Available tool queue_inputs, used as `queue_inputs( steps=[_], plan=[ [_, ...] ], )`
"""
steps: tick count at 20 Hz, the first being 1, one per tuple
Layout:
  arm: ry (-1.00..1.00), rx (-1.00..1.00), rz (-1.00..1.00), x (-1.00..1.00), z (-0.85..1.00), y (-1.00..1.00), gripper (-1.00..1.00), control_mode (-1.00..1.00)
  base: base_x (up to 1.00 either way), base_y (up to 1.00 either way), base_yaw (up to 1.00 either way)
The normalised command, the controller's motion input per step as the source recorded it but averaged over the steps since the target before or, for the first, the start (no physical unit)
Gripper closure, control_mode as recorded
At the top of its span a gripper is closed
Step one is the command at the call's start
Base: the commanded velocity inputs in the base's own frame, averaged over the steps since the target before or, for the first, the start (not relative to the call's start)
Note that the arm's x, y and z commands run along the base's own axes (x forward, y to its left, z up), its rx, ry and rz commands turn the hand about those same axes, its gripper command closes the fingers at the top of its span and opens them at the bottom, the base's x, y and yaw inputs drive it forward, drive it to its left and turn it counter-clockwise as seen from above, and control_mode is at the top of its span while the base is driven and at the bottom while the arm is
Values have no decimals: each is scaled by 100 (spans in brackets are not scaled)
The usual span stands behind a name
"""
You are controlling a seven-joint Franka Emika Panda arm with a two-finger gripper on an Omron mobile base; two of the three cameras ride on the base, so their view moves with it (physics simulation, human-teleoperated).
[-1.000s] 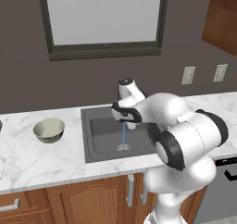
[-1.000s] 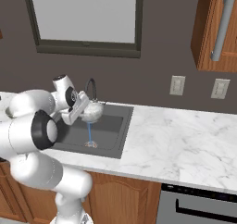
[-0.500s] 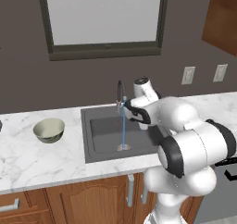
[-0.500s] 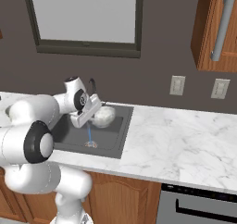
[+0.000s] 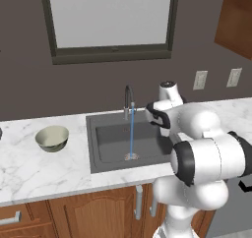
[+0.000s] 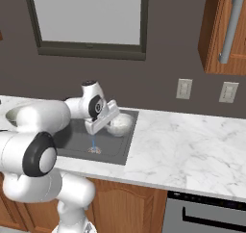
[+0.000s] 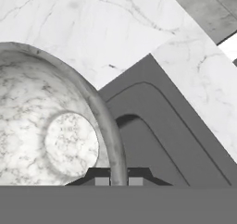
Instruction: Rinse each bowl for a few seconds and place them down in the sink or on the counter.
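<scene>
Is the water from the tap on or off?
On. A thin blue stream runs from the faucet down to the sink drain.

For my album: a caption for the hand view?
Tool pinching the whitish-grey marbled bowl's rim above the dark grey sink.

The two dark fingers stand one on each side of the rim of the marbled bowl, pinching it: one tip lies inside the wall, the other outside. The bowl spreads up and to the left of the fingers, whitish-grey with fine veins, its grey rim curving up from the tips and its round flat bottom showing pale just left of them. To the right of the fingers and beyond them lies the dark grey sink, its rounded inner corner just above the tips. The white marble tabletop runs past the bowl and the basin's edge, across the top and down the right side.
</scene>
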Motion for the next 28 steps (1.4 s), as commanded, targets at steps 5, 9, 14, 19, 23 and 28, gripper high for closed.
queue_inputs(
  steps=[5, 9, 14, 19, 23, 28],
  plan=[
    [0, 7, -7, 4, 0, -42, 100, -100, 0, 0, 0],
    [0, 4, -5, 15, 0, -35, 100, -100, 0, 0, 0],
    [0, 2, -4, 18, 0, -33, 100, -100, 0, 0, 0],
    [-2, 0, 0, 17, -3, -27, 100, -100, 0, 0, 0],
    [-3, 0, 0, 18, -15, -20, 100, -100, 0, 0, 0],
    [-1, 0, 0, 20, -23, -16, 100, -100, 0, 0, 0]
  ],
)
